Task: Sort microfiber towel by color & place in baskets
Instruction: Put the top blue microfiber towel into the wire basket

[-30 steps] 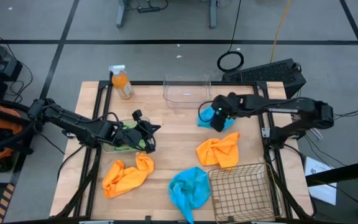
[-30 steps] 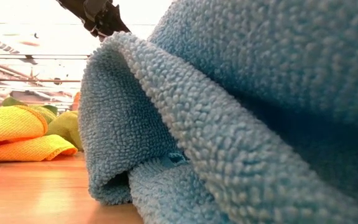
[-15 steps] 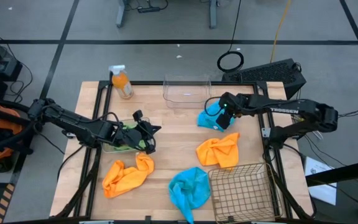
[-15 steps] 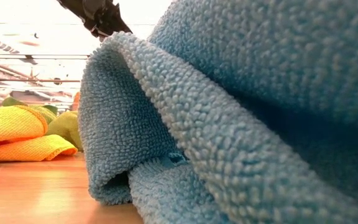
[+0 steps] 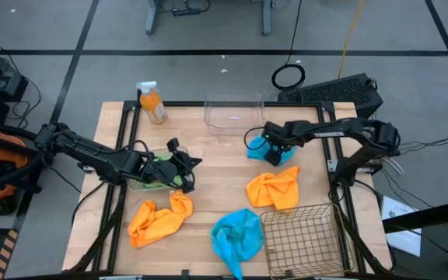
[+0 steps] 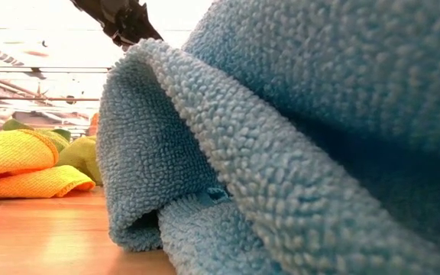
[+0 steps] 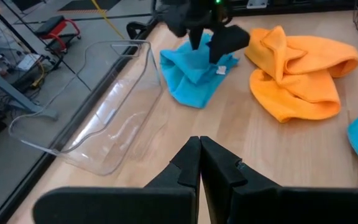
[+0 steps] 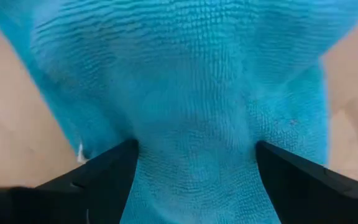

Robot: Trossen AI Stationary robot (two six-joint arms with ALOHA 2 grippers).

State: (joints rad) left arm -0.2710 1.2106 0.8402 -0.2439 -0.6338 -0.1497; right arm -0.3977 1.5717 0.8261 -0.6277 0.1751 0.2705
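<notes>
A robotics lab or workshop is indicated: a wooden table (image 5: 208,167) in a black metal frame is set on grey concrete floor (image 5: 208,78) marked with dark tape lines, cables (image 5: 288,75) trailing, equipment stands (image 5: 208,15) behind.

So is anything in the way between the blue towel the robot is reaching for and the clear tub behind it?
Nothing visible blocks it. The right gripper sits right on the blue towel, its jaws spread wide around the cloth. The clear tub stands just beyond, with only bare wood between them. The left gripper waits, shut, far off by the green towels.
</notes>
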